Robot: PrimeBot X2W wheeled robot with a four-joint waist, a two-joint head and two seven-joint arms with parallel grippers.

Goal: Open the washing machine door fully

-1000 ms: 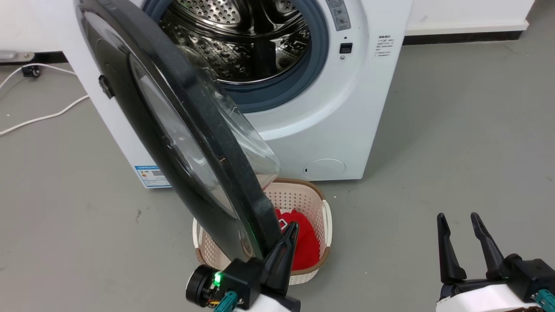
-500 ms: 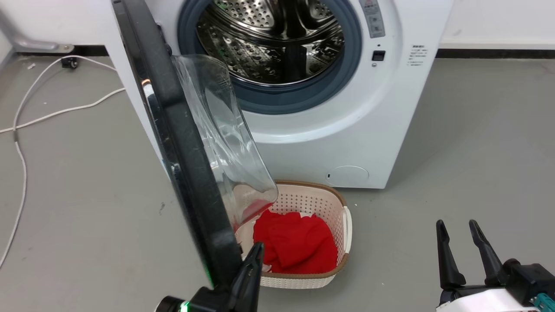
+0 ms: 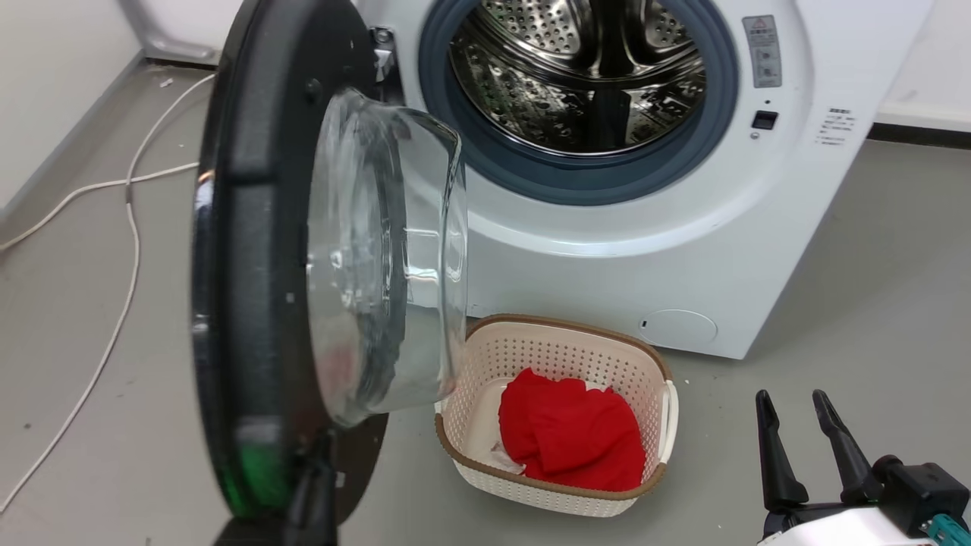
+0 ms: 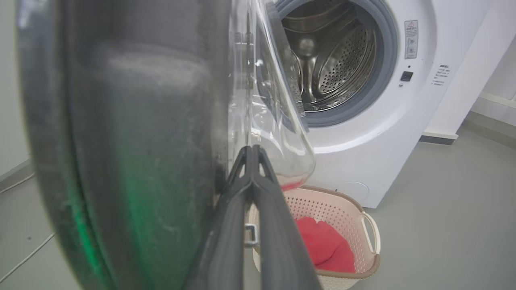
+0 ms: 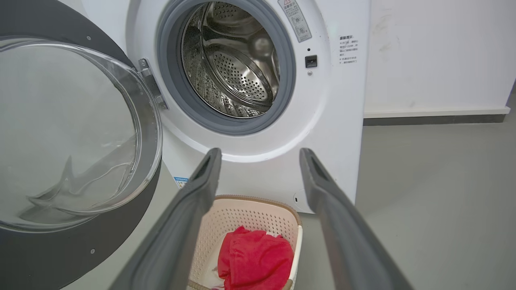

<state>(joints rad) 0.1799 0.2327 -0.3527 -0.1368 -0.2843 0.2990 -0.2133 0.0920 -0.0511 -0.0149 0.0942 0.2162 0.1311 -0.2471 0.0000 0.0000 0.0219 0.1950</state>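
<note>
The washing machine door (image 3: 250, 265) is glossy black, with a green glow low on its rim, around a clear glass bowl (image 3: 379, 258). The washing machine (image 3: 607, 250) is white. Its drum (image 3: 576, 76) is shiny steel dotted with holes, ringed by a blue-grey gasket (image 3: 531, 178). The laundry basket (image 3: 561, 353) is cream, perforated in rows and brown-rimmed, and holds a red cloth (image 3: 573, 440). The floor (image 3: 872, 265) is plain grey.

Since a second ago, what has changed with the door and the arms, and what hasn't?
The washing machine door has swung wider, away from the washing machine, showing its inner side and glass bowl to the head view. The left gripper, jaws shut, went with its lower edge. The head camera turned too. Unchanged: the right gripper open, the basket holding the red cloth.
</note>
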